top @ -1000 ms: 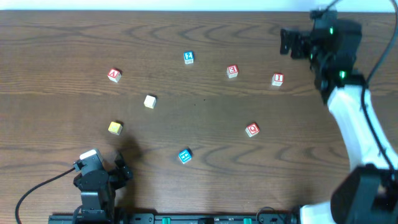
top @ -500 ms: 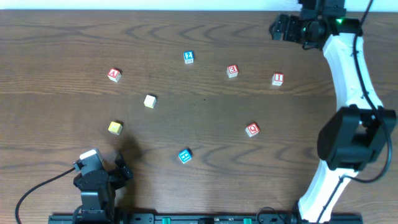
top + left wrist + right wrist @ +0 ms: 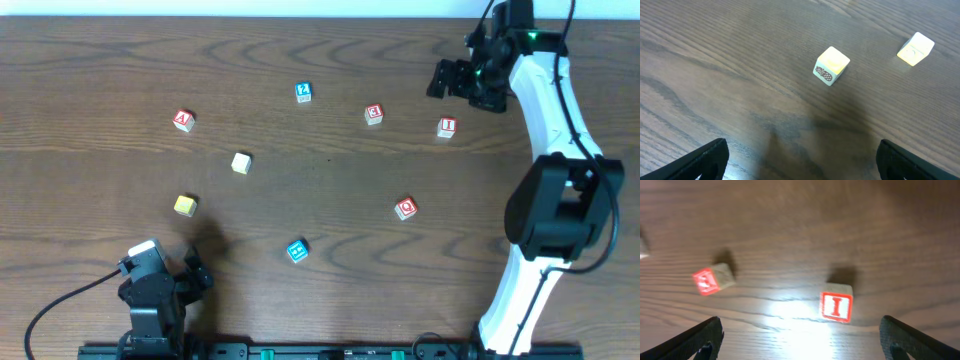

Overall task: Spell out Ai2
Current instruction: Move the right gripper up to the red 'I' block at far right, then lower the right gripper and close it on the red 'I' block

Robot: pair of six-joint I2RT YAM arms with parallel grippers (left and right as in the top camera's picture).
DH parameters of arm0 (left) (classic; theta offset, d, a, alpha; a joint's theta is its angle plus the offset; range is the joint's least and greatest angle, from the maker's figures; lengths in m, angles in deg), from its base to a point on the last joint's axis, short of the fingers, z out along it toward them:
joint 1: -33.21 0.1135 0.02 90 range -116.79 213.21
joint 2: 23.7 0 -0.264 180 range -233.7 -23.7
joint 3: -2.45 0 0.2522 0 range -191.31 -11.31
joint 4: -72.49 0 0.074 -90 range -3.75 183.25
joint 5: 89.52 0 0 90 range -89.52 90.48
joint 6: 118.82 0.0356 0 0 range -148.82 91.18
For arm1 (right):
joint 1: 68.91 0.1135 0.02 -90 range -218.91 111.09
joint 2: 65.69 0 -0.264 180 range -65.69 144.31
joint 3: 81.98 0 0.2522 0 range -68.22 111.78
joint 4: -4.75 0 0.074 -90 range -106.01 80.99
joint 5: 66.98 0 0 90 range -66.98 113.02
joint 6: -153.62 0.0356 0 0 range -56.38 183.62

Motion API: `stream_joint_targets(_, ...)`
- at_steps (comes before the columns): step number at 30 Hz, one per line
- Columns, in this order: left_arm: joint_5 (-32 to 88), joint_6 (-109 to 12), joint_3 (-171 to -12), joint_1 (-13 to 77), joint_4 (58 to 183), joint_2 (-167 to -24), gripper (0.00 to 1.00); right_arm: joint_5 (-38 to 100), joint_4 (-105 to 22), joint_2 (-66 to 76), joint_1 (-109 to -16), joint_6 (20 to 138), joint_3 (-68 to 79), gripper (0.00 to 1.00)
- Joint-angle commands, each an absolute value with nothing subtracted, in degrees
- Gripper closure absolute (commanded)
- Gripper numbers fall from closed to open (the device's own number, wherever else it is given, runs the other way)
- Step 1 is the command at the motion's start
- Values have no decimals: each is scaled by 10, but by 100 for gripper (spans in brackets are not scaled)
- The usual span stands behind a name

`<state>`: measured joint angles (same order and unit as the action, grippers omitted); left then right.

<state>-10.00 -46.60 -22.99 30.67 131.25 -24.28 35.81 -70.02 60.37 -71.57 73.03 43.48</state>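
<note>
Right wrist: right tool (image 3: 800, 330) spread wide, empty, I cube (image 3: 836, 306) ahead; left tool (image 3: 802, 150) likewise spread, empty.

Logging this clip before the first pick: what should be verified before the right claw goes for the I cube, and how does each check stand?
1. Right claw open and empty: ok.
2. I cube in the right wrist view: ok, slightly right of centre between the fingers.
3. Room around the I cube: ok; the 3 cube sits well apart from it.
4. Fingers down on either side of the I cube: not ok, not yet.
5. A cube and 2 cube lying free on the table: ok.
6. Left claw open, holding nothing, far from the I cube: ok.
</note>
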Motion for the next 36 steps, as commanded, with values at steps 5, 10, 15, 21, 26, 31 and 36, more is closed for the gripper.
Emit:
stream_joint_targets(5,-100,-468,-215,310,1324,-239,5,298,-714,659,-695,736,445,1)
stream_joint_targets(10,-100,-468,-215,310,1324,-239,5,284,-713,673,-695,722,445,1)
stream_joint_targets(15,-100,-468,-215,310,1324,-239,5,278,-708,673,-696,717,445,1)
stream_joint_targets(21,-100,-468,-215,310,1324,-239,5,263,-696,681,-696,716,445,1)
stream_joint_targets(26,-100,-468,-215,310,1324,-239,5,262,-706,701,-696,717,445,1)
stream_joint_targets(31,-100,-468,-215,310,1324,-239,5,262,-710,711,-696,717,445,14)
stream_joint_targets(36,-100,-468,-215,310,1324,-239,5,262,-711,714,-696,717,445,25)
